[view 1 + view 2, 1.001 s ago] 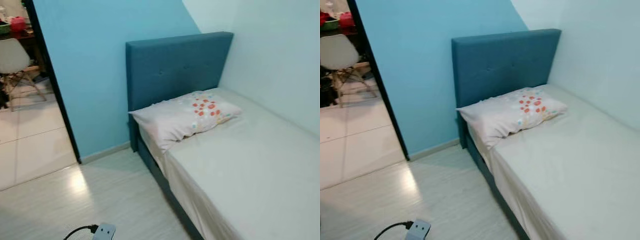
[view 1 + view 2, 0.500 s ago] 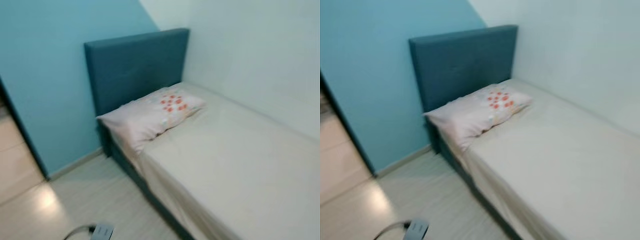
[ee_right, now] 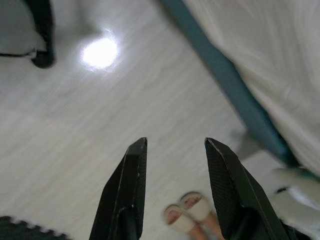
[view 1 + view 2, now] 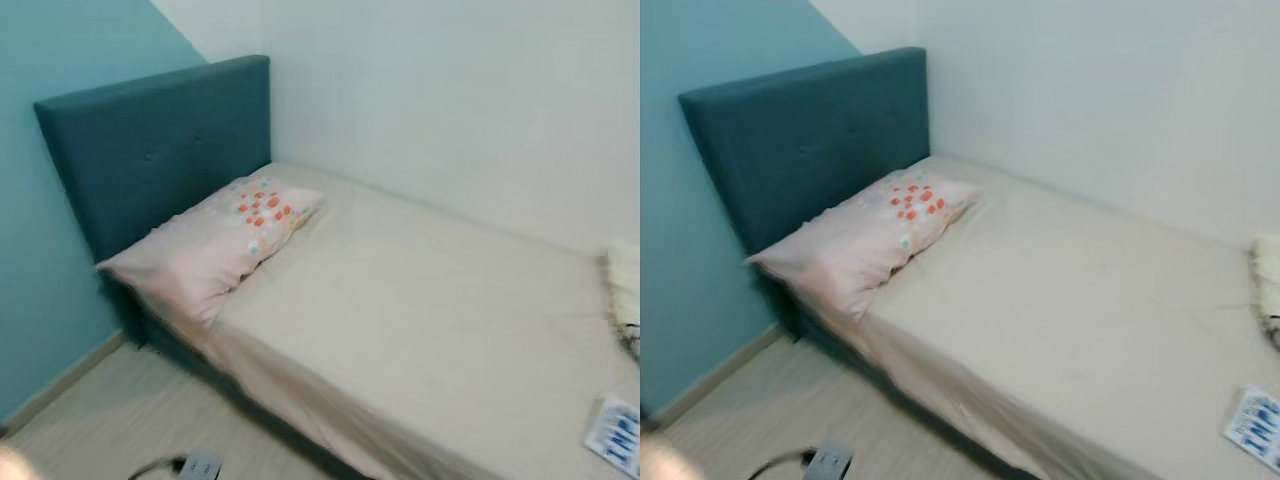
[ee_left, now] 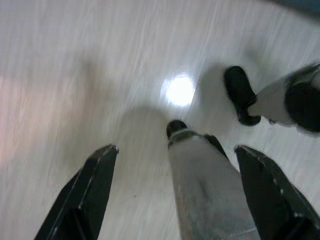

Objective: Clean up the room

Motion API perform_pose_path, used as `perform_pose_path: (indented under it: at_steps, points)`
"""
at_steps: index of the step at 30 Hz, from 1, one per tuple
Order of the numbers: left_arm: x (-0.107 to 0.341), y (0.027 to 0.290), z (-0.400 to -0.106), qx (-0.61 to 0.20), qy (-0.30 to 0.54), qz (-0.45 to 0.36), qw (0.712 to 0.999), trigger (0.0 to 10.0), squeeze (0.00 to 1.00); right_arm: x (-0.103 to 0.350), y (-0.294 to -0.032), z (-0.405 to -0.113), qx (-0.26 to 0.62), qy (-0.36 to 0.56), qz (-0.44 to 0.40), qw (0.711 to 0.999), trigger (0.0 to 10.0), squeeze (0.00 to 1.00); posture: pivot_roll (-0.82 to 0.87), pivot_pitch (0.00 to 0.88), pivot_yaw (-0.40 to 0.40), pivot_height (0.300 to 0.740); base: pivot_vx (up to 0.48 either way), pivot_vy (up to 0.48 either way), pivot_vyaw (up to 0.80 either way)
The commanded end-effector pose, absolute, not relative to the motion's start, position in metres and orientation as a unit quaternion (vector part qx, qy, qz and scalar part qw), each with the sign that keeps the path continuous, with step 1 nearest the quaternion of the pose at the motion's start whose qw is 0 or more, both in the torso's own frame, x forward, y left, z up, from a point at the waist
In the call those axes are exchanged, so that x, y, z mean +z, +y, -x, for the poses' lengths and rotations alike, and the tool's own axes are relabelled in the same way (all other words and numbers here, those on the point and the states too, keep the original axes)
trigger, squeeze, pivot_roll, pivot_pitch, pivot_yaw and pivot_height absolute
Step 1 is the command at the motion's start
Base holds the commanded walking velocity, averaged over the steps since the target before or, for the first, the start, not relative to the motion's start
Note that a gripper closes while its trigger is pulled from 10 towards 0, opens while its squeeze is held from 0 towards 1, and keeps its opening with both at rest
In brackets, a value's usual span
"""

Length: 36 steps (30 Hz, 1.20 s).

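A single bed (image 4: 420, 330) with a cream sheet stands against the white wall, its blue padded headboard (image 4: 150, 150) at the left. A pale pillow (image 4: 215, 245) with orange dots lies at the head end. On the sheet at the far right lie a white fluffy cloth (image 4: 625, 290) and a flat blue-and-white packet (image 4: 615, 435). My left gripper (image 5: 176, 147) hangs open over the pale floor, with my own leg (image 5: 205, 190) between its fingers in the picture. My right gripper (image 3: 175, 142) also hangs open above the floor beside the bed's blue base (image 3: 225, 75).
The pale piece with a black cable in front of the bed is part of my own body. A person's feet in white slippers (image 3: 187, 210) stand close below my right gripper. The blue wall (image 4: 40, 60) is to the left of the headboard.
The camera has swung to the right. The doorway and the chair have left the picture, and the bed's right part with the cloth and the packet has come into view.
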<state>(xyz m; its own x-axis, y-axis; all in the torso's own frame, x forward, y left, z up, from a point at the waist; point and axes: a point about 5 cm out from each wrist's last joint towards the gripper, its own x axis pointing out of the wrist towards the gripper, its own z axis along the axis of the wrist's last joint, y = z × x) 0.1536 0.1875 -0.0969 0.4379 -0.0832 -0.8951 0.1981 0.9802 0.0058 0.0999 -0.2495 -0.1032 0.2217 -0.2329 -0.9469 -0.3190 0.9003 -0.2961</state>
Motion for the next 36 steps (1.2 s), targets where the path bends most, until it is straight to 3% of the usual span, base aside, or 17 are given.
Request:
perform_pose_path:
  at_steps: [1, 15, 21, 23, 24, 25, 26, 31, 36]
  points:
    - [-0.095, 0.189, -0.157, -0.084, 0.518, -0.051, 0.850, 10.0, 0.00, -0.102, -0.253, -0.101, 0.025, 0.622, 0.225, 0.749, 10.0, 0.00, 0.01, 0.000, -0.027, 0.740, 0.000, 0.000, -0.76]
    - [-0.095, 0.177, -0.162, -0.085, 0.514, -0.060, 0.851, 10.0, 0.00, -0.103, -0.248, -0.103, 0.025, 0.615, 0.222, 0.756, 10.0, 0.00, 0.01, 0.000, -0.024, 0.740, 0.000, 0.000, -0.75]
    - [-0.096, 0.168, -0.164, -0.079, 0.516, -0.079, 0.849, 10.0, 0.00, -0.093, -0.249, -0.135, -0.041, 0.563, 0.178, 0.806, 10.0, 0.00, 0.01, 0.000, -0.032, 0.740, 0.000, 0.000, -0.75]
    - [-0.096, 0.173, -0.163, -0.070, 0.518, -0.097, 0.847, 10.0, 0.00, -0.085, -0.243, -0.161, -0.043, 0.523, 0.142, 0.839, 10.0, 0.00, 0.01, 0.000, -0.032, 0.740, 0.000, 0.000, -0.75]
    - [-0.096, 0.173, -0.163, -0.070, 0.518, -0.097, 0.847, 10.0, 0.00, -0.085, -0.243, -0.161, -0.043, 0.523, 0.142, 0.839, 10.0, 0.00, 0.01, 0.000, -0.032, 0.740, 0.000, 0.000, -0.75]
    - [-0.096, 0.179, -0.162, -0.061, 0.520, -0.110, 0.845, 10.0, 0.00, -0.079, -0.237, -0.177, -0.031, 0.501, 0.123, 0.856, 10.0, 0.74, 0.01, 0.000, -0.031, 0.740, 0.000, 0.000, -0.76]
    - [-0.096, 0.185, -0.160, -0.049, 0.521, -0.120, 0.844, 10.0, 0.00, -0.073, -0.229, -0.192, -0.016, 0.484, 0.101, 0.869, 10.0, 1.00, 0.01, 0.000, -0.034, 0.740, 0.000, 0.000, -0.77]
    - [-0.094, 0.200, -0.159, -0.009, 0.525, -0.123, 0.842, 10.0, 0.00, -0.065, -0.207, -0.215, 0.016, 0.458, 0.047, 0.888, 10.0, 1.00, 0.03, 0.000, -0.049, 0.740, 0.000, 0.000, -0.77]
    - [-0.094, 0.208, -0.156, 0.023, 0.532, -0.109, 0.840, 10.0, 0.00, -0.070, -0.198, -0.208, 0.020, 0.464, 0.024, 0.885, 10.0, 1.00, 0.03, 0.000, -0.049, 0.740, 0.000, 0.000, -0.77]
